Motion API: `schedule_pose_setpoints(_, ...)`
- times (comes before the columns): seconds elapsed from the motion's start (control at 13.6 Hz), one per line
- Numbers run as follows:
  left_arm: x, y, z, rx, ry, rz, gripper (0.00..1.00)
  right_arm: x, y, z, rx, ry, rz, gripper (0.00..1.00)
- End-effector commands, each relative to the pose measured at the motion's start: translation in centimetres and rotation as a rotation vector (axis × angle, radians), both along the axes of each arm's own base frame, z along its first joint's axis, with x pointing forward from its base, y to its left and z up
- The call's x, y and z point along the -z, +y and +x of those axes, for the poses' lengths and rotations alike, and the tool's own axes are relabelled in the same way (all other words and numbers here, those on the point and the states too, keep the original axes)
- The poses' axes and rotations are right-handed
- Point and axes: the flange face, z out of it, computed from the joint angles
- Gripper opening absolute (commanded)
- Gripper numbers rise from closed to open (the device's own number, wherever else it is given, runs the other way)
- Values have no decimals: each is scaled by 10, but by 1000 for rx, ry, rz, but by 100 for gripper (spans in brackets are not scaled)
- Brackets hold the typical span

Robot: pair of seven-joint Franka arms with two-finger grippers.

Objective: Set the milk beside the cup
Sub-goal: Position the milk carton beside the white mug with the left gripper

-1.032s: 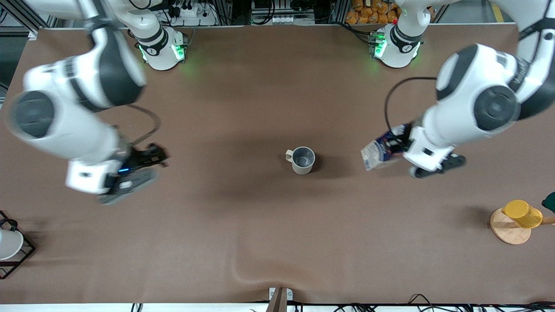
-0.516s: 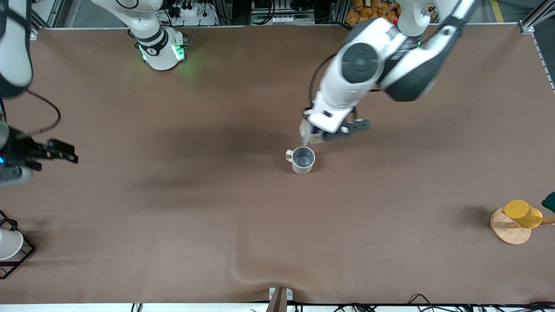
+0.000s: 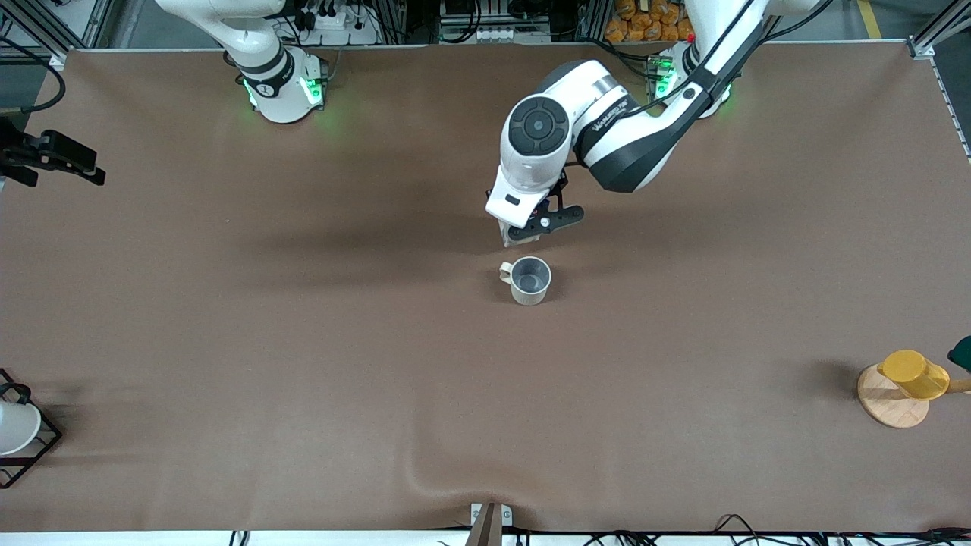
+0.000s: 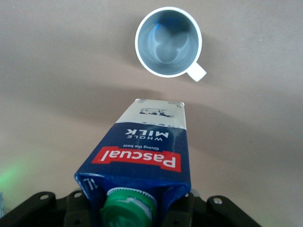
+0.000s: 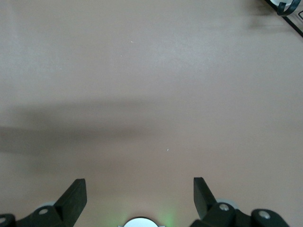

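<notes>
Nearest the front camera we count one yellow cup [image 3: 915, 374] tipped on one wooden disc [image 3: 889, 400] at the left arm's end of the table, and one white cup [image 3: 15, 426] in one black wire rack [image 3: 30, 447] at the right arm's end; neither belongs to our job. Farther from the camera, near the middle of the table [image 3: 303, 341], stands the one cup [image 3: 529, 280] we care about, upright, empty, grey inside, with its small loop handle turned toward the right arm's end. Farther again, our left gripper [image 3: 525, 227] is clenched on the one milk [image 4: 142, 158], gripping it high up by the gable and the green cap [image 4: 129, 208], so the carton hangs base-down over the bare table just beside the cup and clear of it; whether the base has touched down we cannot tell. We judge the carton light if empty, heavier and sloshy if full, with coated card walls that are smooth and give under a hard squeeze; a hold across the upper body, as we have it, seems right, firm but not crushing. It is tall and narrow, so we think it could tip unless released square on its base. Our right gripper [image 5: 139, 196] waits over the edge of the table at the right arm's end, fingers spread and holding nothing.
</notes>
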Motion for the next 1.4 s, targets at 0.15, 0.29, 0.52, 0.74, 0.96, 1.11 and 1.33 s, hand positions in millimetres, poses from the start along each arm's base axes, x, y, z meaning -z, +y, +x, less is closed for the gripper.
schedule_pose_setpoints(0.15,17,5,-8,36,-50,71,49,-2,1,3,78,-24,48,100)
schedule_pose_setpoints(0.29,23,1,-7,36,-65,49,49,0,6,3,110,-16,56,100)
schedule_pose_setpoints(0.52,43,2,-10,89,-118,65,49,2,3,4,99,-14,57,100)
schedule_pose_setpoints(0.74,48,1,-12,123,-127,59,49,8,8,9,88,-7,52,100)
schedule_pose_setpoints(0.96,55,1,-14,170,-135,57,49,-8,9,15,87,-39,42,100)
schedule_pose_setpoints(1.11,57,1,-12,188,-143,37,49,-20,1,14,100,-65,39,100)
schedule_pose_setpoints(1.33,62,0,-12,194,-144,31,49,-24,4,17,88,-81,38,100)
